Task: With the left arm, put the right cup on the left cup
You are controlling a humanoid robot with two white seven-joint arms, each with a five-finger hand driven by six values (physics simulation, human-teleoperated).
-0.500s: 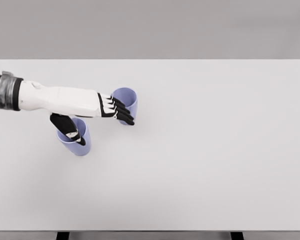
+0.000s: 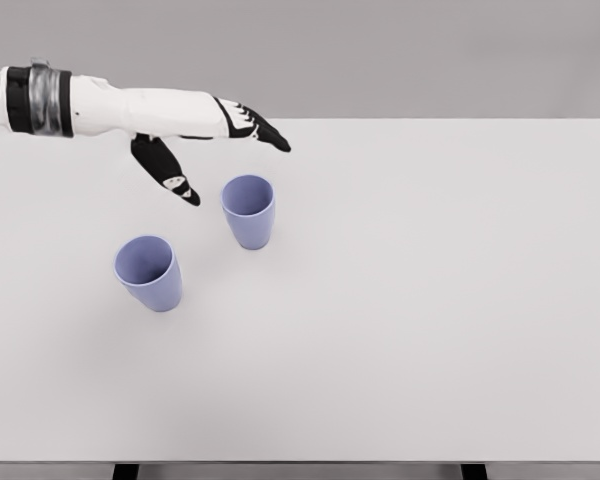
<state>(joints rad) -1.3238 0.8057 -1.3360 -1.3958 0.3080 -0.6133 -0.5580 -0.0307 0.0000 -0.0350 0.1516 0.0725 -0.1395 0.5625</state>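
Nearest the camera, the white table (image 2: 400, 350) spreads across almost the whole head view, its front edge at the bottom of the frame with two dark legs just showing beneath it. Farther in, on the left part of the tabletop, the left cup (image 2: 148, 273) stands upright with its open mouth facing up, a pale lavender tumbler resting on the surface. Up and to the right of it, near but not touching, the right cup (image 2: 249, 211) of the same colour and shape also stands upright on the table, empty inside. Beyond both cups, the left arm (image 2: 110, 110) reaches in from the upper left edge, white with a grey band near the wrist side of the frame. At its end the left hand (image 2: 215, 135) is raised over the far part of the table, its dark fingers (image 2: 265, 133) stretched out flat toward the right and the thumb (image 2: 167, 170) hanging downward, spread wide and holding nothing, clear of both cups. Behind the table's far edge lies a plain grey backdrop (image 2: 430, 55).
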